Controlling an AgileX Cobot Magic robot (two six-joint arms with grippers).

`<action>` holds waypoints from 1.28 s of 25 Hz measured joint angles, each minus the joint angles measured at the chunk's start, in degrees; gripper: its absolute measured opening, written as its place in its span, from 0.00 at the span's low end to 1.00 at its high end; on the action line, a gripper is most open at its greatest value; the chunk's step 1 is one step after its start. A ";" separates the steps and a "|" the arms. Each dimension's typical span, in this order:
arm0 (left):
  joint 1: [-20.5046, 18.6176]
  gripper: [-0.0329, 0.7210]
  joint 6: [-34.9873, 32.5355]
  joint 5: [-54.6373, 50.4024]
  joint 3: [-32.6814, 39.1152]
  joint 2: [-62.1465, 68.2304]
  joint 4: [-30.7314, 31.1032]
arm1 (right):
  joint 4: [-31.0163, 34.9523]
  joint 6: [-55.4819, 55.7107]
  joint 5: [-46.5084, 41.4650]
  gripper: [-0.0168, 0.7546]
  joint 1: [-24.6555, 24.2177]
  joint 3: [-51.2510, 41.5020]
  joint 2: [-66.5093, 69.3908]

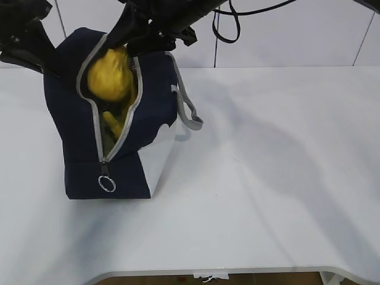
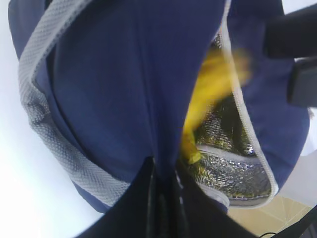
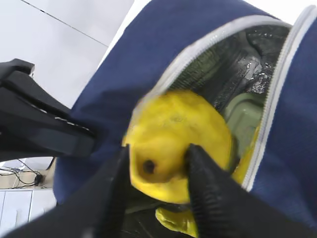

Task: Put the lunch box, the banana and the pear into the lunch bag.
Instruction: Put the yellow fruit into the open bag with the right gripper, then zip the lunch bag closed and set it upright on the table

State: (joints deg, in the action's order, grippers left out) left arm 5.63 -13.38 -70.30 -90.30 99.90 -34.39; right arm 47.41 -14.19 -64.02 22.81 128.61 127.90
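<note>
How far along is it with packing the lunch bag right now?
Nearly finished. The lunch box and the banana already lie inside the open lunch bag. In hand: the right gripper holds the pear in the zipper opening, while the left gripper pinches the bag's fabric edge. Left: letting the pear go inside.

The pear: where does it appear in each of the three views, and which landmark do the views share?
Exterior view: the pear sits at the top of the lunch bag opening, upper left.
Left wrist view: a blurred yellow shape in the opening, right of centre; probably the pear.
Right wrist view: centre, held by the right tool.
Shared landmark: the grey zipper trim.
</note>
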 joint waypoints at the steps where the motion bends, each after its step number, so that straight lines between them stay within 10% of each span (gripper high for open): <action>1: 0.00 0.05 0.00 0.00 0.00 0.00 0.00 | 0.00 0.00 -0.15 0.56 0.00 0.14 0.00; 6: 0.00 0.05 0.00 -0.09 0.00 0.00 -0.05 | -1.47 0.00 -3.77 0.72 0.00 3.74 0.00; 17: 0.00 0.05 0.00 -0.09 0.00 0.00 1.03 | -23.94 8.89 -7.68 0.74 0.00 8.37 0.00; 32: 0.00 0.05 0.00 -0.09 0.00 0.00 1.03 | -23.35 10.54 -7.68 0.70 0.00 3.93 2.25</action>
State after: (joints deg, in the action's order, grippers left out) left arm 5.63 -13.38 -70.38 -90.30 99.90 -33.36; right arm 24.06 -3.65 -71.69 22.81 132.54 130.15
